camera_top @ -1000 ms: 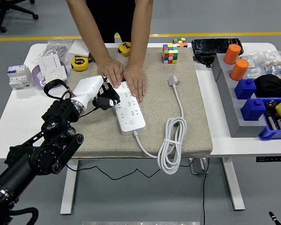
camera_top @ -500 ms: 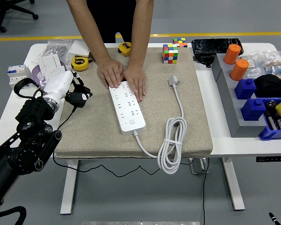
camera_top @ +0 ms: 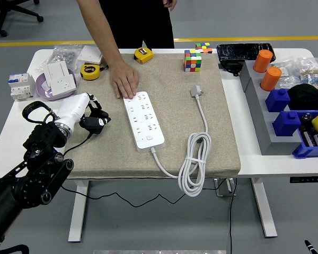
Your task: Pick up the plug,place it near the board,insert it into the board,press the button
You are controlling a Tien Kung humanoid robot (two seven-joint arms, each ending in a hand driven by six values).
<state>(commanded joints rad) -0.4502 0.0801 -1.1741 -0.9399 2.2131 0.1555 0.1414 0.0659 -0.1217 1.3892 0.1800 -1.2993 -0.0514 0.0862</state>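
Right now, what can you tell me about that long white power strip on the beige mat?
The long white plastic power strip lies flat and slanted on the beige fabric mat, rows of sockets facing up and a round button near its near end. A white cable leaves that end and coils beside it. A person's hand presses its far end. Nothing is plugged into it.

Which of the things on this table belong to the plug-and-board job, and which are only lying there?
For the job:
- black plug, held in the left hand
- white power strip, steadied at its far end by a person's hand

Just lying about:
- two yellow tape measures
- Rubik's cube
- two orange cylinders
- blue bins
- white wall socket
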